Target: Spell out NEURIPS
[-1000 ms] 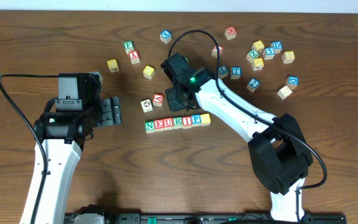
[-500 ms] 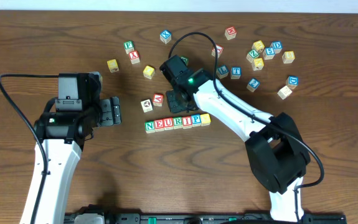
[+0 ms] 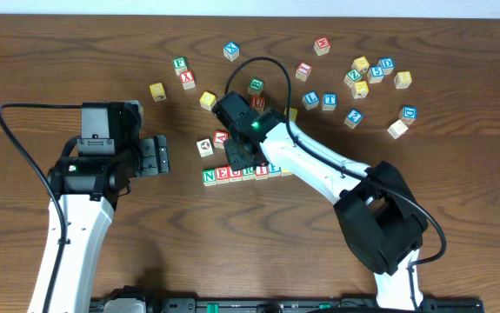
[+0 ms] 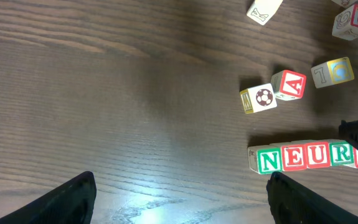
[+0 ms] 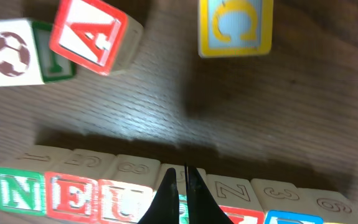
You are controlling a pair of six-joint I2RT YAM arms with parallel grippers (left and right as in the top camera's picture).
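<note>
Over the grainy wooden counter [image 3: 232, 252], my right hand [image 5: 179, 175], pinched shut, has swung in above the square-edged wooden NEURIPS cubes [image 4: 294, 158]; my left hand [image 3: 157, 157] gapes wide.

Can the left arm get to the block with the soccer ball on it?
Probably yes. The left fingers are open, and only bare table lies between them and the soccer ball block. The right arm is over the letter row nearby, not in the way.

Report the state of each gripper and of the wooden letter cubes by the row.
Left gripper: open, empty.
Right gripper: shut, empty, tips over the row.
Row of small wooden letter cubes: lined up, touching, letters up.
Red A wooden cube: loose, askew, outside the row.
</note>
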